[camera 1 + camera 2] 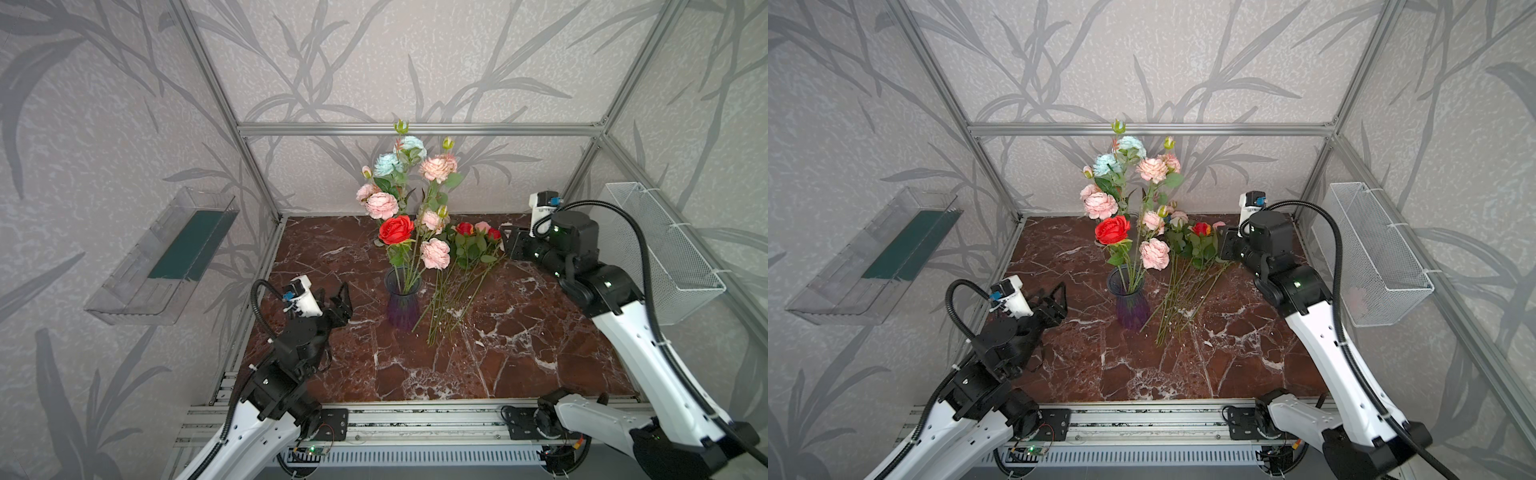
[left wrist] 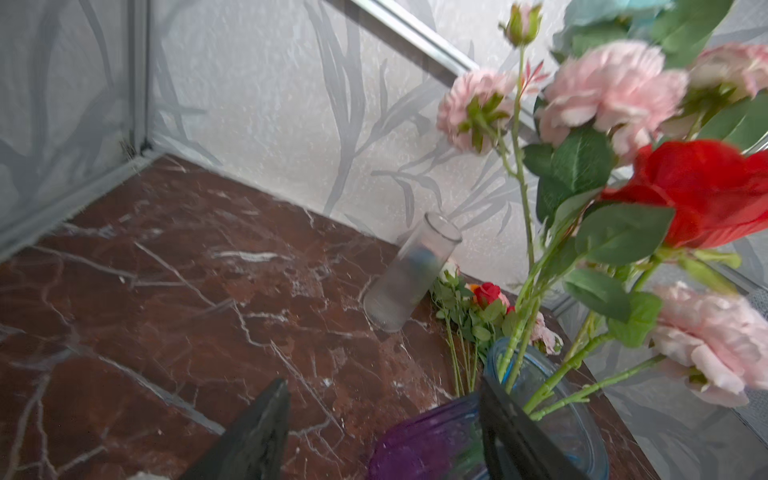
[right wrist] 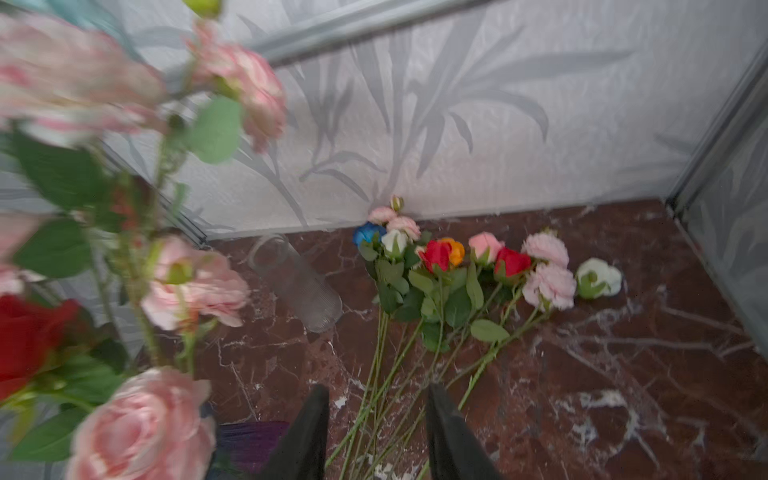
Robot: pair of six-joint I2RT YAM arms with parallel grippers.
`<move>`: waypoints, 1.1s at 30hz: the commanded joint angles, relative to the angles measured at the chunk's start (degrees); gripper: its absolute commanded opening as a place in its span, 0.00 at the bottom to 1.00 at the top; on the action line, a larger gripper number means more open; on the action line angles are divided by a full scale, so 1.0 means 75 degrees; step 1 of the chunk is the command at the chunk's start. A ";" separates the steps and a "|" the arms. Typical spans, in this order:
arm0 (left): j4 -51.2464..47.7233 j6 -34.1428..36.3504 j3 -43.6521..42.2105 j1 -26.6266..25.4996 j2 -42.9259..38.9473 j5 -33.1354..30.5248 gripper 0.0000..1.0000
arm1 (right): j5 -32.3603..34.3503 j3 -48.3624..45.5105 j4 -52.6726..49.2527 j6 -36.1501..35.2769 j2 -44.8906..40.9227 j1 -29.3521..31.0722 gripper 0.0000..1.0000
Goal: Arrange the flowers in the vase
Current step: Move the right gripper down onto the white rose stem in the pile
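1. Your counter (image 1: pixel 519 357) is closed in by walls on the left, right and far sides. A rail (image 1: pixel 415 419) runs along the near edge.
2. Your open room is the near half of the counter between the two arms, and the far left part beside the vase.
3. The vase (image 1: pixel 402 309), purple, stands upright mid-counter. It holds tall flowers (image 1: pixel 397 230), with red, pink and pale teal heads rising well above its rim.
4. The loose flowers (image 1: pixel 465 266) lie flat just right of the vase, heads toward the far wall, stem ends toward you. The right wrist view shows you blue, white, red, orange and pink heads.
5. A clear tube (image 2: pixel 409 274) stands near the far wall, just left of the loose heads. Its inside is too blurred to read.
6. The left fingers (image 1: pixel 337 300) sit left of the vase, apart from it, spread wide and holding nothing.
7. The right fingers (image 1: pixel 506 240) hang over the loose flowers, parted with a gap, gripping nothing.
8. A clear tray (image 1: pixel 124 307) on the left wall carries a dark green slab (image 1: pixel 187 245). A wire basket (image 1: pixel 665 257) hangs on the right wall, and something pale pink shows faintly inside.
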 commanded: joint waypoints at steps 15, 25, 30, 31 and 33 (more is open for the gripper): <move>0.0434 -0.3030 -0.1448 0.0036 0.0070 0.0585 0.70 | -0.1883 0.1409 0.0608 0.1015 0.5818 0.0315 0.37; 0.0233 -0.2996 -0.1458 0.0046 -0.0161 0.0512 0.70 | -0.1721 0.3256 -0.0041 0.1094 0.7903 0.0374 0.26; 0.0244 -0.2942 -0.1478 0.0049 -0.0161 0.0440 0.70 | -0.1531 0.3313 -0.0014 0.1157 0.8052 0.0390 0.12; 0.0254 -0.2920 -0.1469 0.0054 -0.0155 0.0426 0.70 | -0.1524 0.3313 -0.0005 0.1145 0.8071 0.0387 0.11; 0.0267 -0.2893 -0.1465 0.0049 -0.0158 0.0404 0.70 | -0.1594 0.3331 0.0005 0.1142 0.8062 0.0375 0.04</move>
